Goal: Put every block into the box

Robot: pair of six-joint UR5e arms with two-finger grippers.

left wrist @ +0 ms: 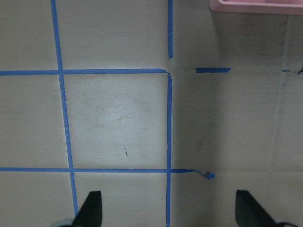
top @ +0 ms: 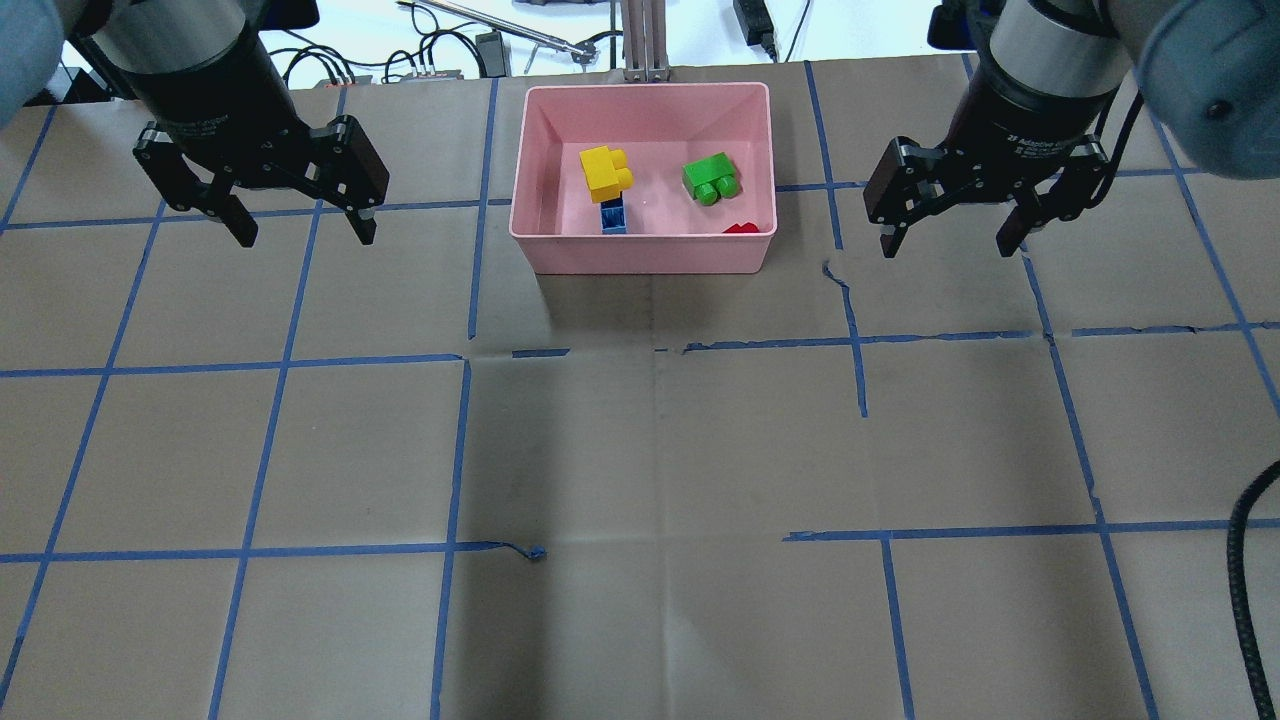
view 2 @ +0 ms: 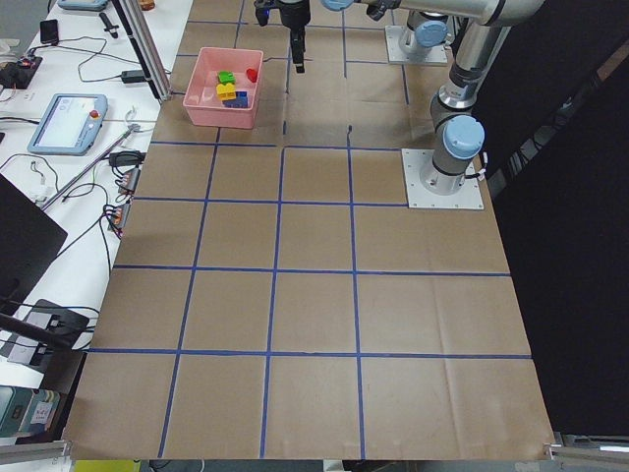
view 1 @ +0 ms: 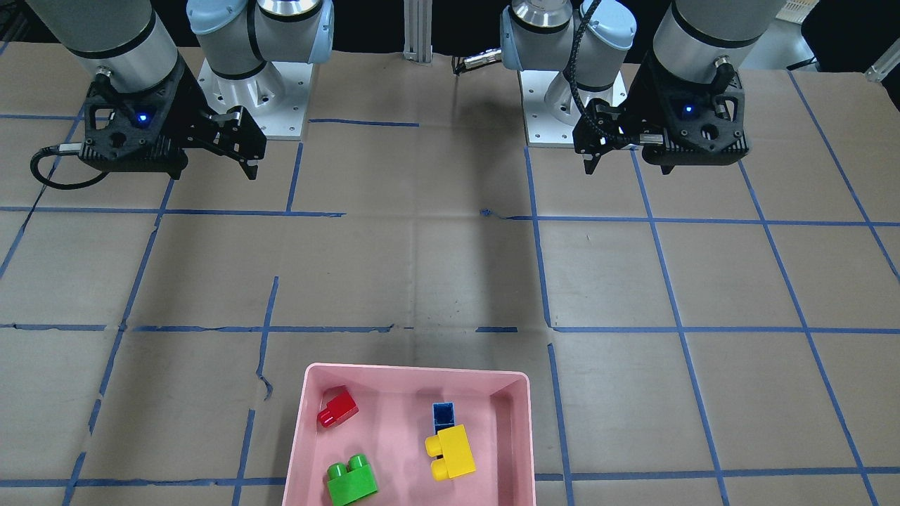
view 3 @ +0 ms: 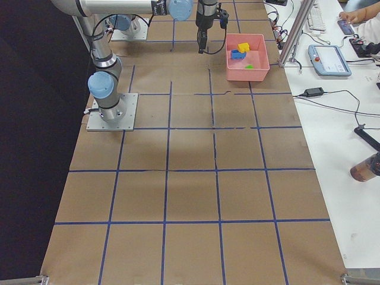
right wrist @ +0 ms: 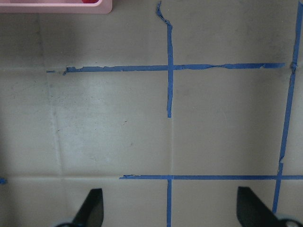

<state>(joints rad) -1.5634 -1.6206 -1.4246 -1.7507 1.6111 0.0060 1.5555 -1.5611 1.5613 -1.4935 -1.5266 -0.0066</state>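
The pink box [top: 640, 255] stands at the far middle of the table. In it lie the yellow block [top: 603, 172], the blue block [top: 612, 215] touching it, the green block [top: 710, 178] and the red block [top: 742, 229], half hidden by the near wall. From the front I see the box [view 1: 415, 372] with the red [view 1: 339, 407], blue [view 1: 443, 416], yellow [view 1: 451, 451] and green [view 1: 351, 481] blocks. My left gripper [top: 300, 232] hangs open and empty left of the box. My right gripper [top: 947, 248] hangs open and empty right of it.
The table is brown cardboard with a grid of blue tape. Cables and an aluminium post [top: 640, 40] lie beyond the box's far edge. A corner of the box shows in the left wrist view [left wrist: 255, 5] and the right wrist view [right wrist: 57, 7].
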